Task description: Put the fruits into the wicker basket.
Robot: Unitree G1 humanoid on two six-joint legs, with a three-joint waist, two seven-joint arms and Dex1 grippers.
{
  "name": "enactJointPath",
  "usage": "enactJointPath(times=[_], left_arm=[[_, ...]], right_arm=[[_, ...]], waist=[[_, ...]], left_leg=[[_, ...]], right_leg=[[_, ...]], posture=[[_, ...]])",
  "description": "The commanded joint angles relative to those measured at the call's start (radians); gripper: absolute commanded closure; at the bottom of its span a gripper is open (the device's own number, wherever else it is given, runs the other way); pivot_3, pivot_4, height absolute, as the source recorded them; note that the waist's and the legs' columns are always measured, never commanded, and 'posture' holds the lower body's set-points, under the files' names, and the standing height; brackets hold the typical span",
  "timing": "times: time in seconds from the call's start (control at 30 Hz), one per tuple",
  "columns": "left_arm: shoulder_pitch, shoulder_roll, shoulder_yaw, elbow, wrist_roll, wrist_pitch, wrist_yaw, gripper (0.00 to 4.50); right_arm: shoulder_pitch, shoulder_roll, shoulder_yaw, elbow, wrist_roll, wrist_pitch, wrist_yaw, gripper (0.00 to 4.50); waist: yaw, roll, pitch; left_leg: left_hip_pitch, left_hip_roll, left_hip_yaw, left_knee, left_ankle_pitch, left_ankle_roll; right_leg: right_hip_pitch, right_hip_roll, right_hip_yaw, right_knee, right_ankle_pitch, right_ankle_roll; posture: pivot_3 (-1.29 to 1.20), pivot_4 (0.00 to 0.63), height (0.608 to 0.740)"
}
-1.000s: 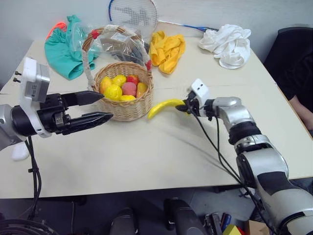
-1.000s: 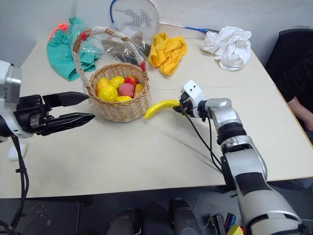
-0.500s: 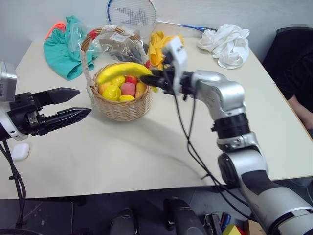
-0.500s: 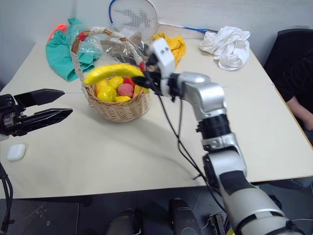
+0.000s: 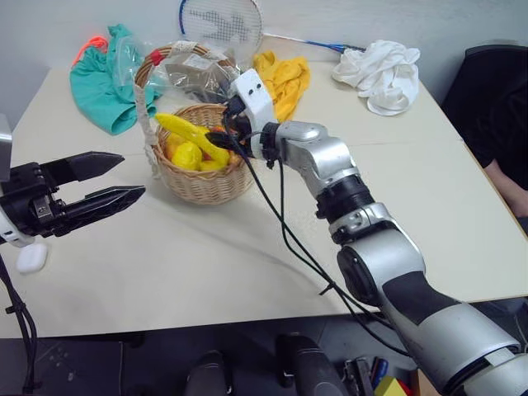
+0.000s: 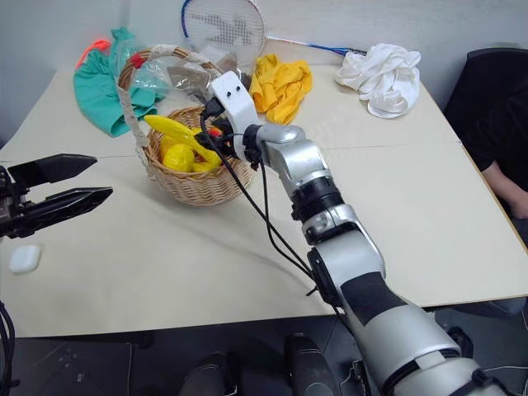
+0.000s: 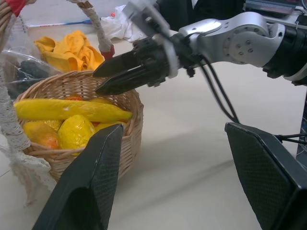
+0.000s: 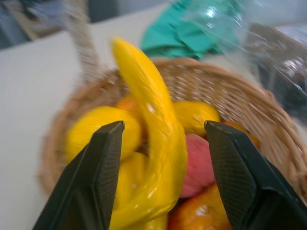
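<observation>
I see my right gripper [image 7: 103, 79] open above the banana [image 7: 72, 109] lying in the wicker basket [image 5: 206, 181]; left gripper [image 5: 128, 177] open, empty.

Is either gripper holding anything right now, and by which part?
Nothing is held. The right gripper is open over the wicker basket, clear of the banana lying on the other fruits. The left gripper is open and empty.
</observation>
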Motion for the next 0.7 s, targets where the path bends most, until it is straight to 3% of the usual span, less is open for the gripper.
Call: enactJointPath(times=[0.03, 0.13, 0.23, 0.7], left_arm=[[-0.001, 0.002, 0.033, -0.019, -0.023, -0.015, 0.004, 0.96], [-0.007, 0.003, 0.025, -0.014, -0.024, -0.020, 0.005, 0.96], [-0.023, 0.005, 0.004, -0.003, -0.019, -0.031, 0.009, 0.96], [-0.090, 0.015, -0.033, 0.023, -0.016, -0.037, 0.019, 0.96]], right_arm=[[0.050, -0.053, -0.022, -0.262, 0.069, 0.140, 0.028, 1.90], [0.100, -0.095, -0.039, -0.354, 0.064, 0.190, -0.019, 1.90], [0.100, -0.101, -0.054, -0.312, 0.041, 0.165, -0.094, 1.90], [-0.187, 0.016, -0.115, 0.379, -0.027, -0.273, -0.274, 1.90]], waist=[[0.003, 0.000, 0.000], [0.003, 0.000, 0.000], [0.002, 0.000, 0.000], [-0.024, 0.000, 0.000]], left_leg=[[0.000, 0.000, 0.000, 0.000, 0.000, 0.000], [0.000, 0.000, 0.000, 0.001, 0.000, 0.000], [0.001, -0.001, 0.000, 0.001, 0.000, 0.000], [0.001, 0.000, 0.001, 0.000, 0.001, -0.001]], right_leg=[[0.000, 0.000, 0.000, 0.000, 0.000, 0.000], [0.000, 0.000, 0.000, -0.002, 0.000, 0.000], [0.000, 0.000, 0.000, -0.002, 0.000, 0.000], [0.000, 0.001, 0.001, -0.001, 0.000, -0.001]], posture=[[0.00, 0.150, 0.740], [0.00, 0.150, 0.740], [0.00, 0.150, 0.740], [0.00, 0.150, 0.740]])
